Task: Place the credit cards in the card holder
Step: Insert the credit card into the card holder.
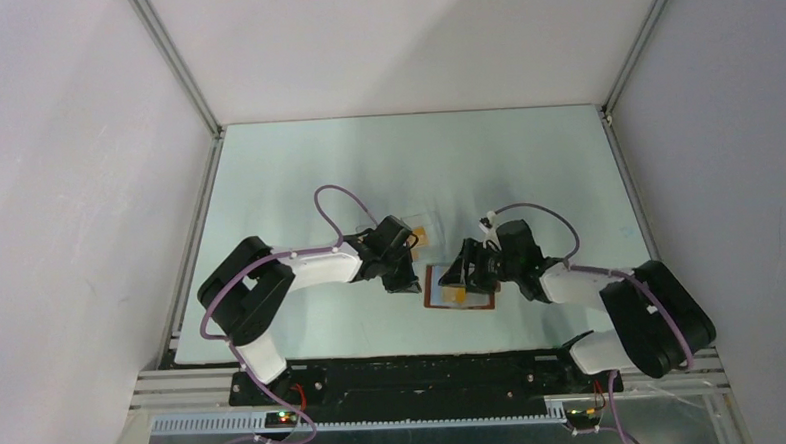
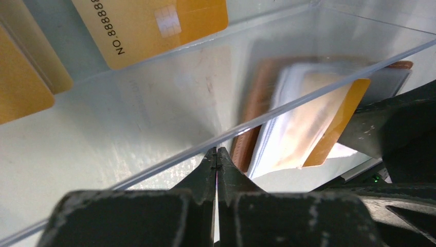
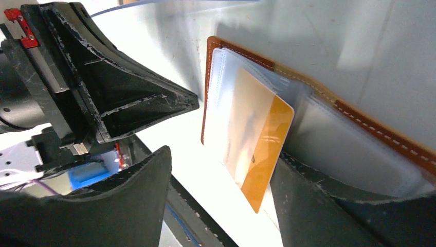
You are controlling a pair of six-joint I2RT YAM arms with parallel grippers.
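Note:
The brown card holder (image 1: 487, 304) lies open on the table between my two grippers. One orange credit card (image 3: 267, 139) sits partly in its clear inner pocket, one corner sticking out. It also shows in the top view (image 1: 454, 295). My right gripper (image 3: 221, 164) is open just above the holder (image 3: 380, 131), its right finger (image 3: 319, 206) beside the card's free corner. My left gripper (image 2: 217, 152) is shut and empty, its tips at the rim of the clear plastic box (image 2: 169, 103). More orange cards (image 2: 154, 25) lie in that box.
The clear box (image 1: 417, 233) stands just behind the holder, close to the left gripper (image 1: 403, 272). The right gripper (image 1: 471, 269) hangs over the holder's left half. The two grippers are close together. The enclosure's white walls stand on three sides.

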